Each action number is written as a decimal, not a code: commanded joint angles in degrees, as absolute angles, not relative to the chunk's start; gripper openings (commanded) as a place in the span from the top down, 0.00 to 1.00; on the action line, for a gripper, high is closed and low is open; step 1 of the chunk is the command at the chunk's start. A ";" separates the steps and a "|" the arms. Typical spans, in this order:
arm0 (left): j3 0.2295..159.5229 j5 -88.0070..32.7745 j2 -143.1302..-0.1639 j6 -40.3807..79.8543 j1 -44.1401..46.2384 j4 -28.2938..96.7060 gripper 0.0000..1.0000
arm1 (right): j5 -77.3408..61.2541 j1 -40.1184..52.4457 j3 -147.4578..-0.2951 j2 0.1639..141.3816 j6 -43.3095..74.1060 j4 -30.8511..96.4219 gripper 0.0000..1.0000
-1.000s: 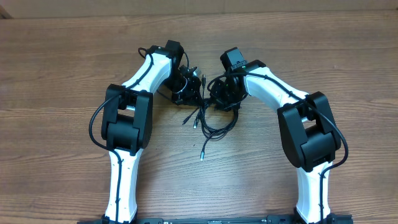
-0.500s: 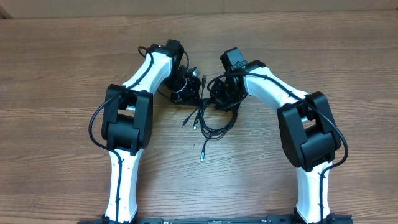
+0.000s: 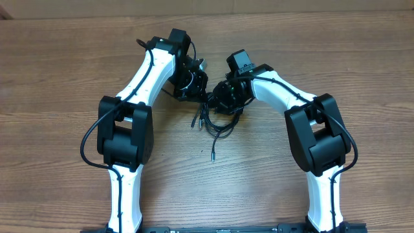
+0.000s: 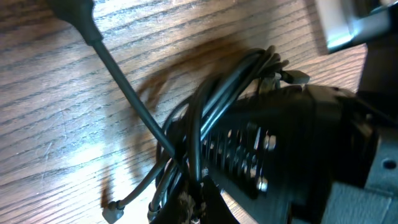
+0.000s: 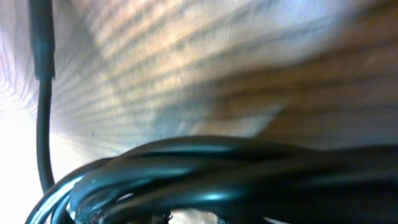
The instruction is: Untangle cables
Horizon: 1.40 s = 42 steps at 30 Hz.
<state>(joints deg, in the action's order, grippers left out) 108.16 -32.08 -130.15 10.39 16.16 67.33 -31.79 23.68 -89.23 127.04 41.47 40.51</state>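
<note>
- Pinching the cables in the closed left gripper, raised well above the desk.
- Pressing the right gripper against the same bundle; grip being impossible to tell.

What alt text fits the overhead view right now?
The left arm and right arm lean inward over a wooden table, jaws close together at a tangle of thin black cables. Loose plug ends trail toward the arms' bases.

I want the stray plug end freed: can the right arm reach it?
Likely yes: the plug end lies alone on bare table, nothing over it, near the right tool at the cables.
</note>
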 commanded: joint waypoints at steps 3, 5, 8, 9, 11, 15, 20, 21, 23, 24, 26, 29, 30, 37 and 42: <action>109.14 -34.94 -128.55 9.10 15.42 67.44 0.96 | -42.13 19.09 -90.08 123.07 33.93 40.38 0.77; 109.14 -40.23 -128.55 3.70 15.29 67.18 0.96 | -46.00 18.04 -90.08 120.66 30.04 40.12 0.73; 109.25 -46.94 -128.55 -3.05 15.27 67.42 0.96 | -48.75 17.37 -90.08 118.24 27.90 40.82 0.70; 109.25 -48.07 -128.55 -3.73 15.27 67.44 0.96 | -48.77 17.28 -90.08 117.62 27.94 41.06 0.70; 109.25 -49.80 -128.55 -3.92 15.27 67.42 0.96 | -48.75 17.28 -90.08 117.08 28.01 40.66 0.69; 109.25 -54.61 -128.55 -3.84 15.27 67.02 0.96 | -40.69 17.41 -90.08 117.12 35.48 42.41 0.69; 109.25 -54.92 -128.55 -2.20 15.29 66.85 0.96 | -30.65 17.50 -90.06 117.12 42.24 46.85 0.70; 109.25 -54.92 -128.55 -2.11 15.29 66.85 0.96 | -30.68 17.23 -90.06 117.12 42.26 46.63 0.70; 109.25 -54.92 -128.55 -2.11 15.29 66.85 0.96 | -30.65 17.06 -90.06 117.12 42.28 46.09 0.70; 109.25 -54.92 -128.55 -2.11 15.29 66.85 0.96 | -30.63 17.06 -90.06 117.12 42.52 45.74 0.69; 109.25 -54.89 -128.55 -2.11 15.40 66.87 0.96 | -30.48 17.28 -90.06 117.16 43.53 44.53 0.69; 109.25 -54.87 -128.55 -1.52 15.40 66.87 0.96 | -30.50 18.50 -90.06 117.95 44.97 42.87 0.69; 109.25 -54.89 -128.55 -1.26 15.40 66.87 0.96 | -30.68 19.20 -90.06 118.83 45.25 42.09 0.69; 109.25 -53.43 -128.55 -1.26 15.40 66.87 0.96 | -30.13 21.85 -90.06 121.03 45.45 41.91 0.70; 109.25 -53.34 -128.55 -1.26 15.33 66.83 0.96 | -28.95 23.81 -90.06 123.63 45.43 43.99 0.71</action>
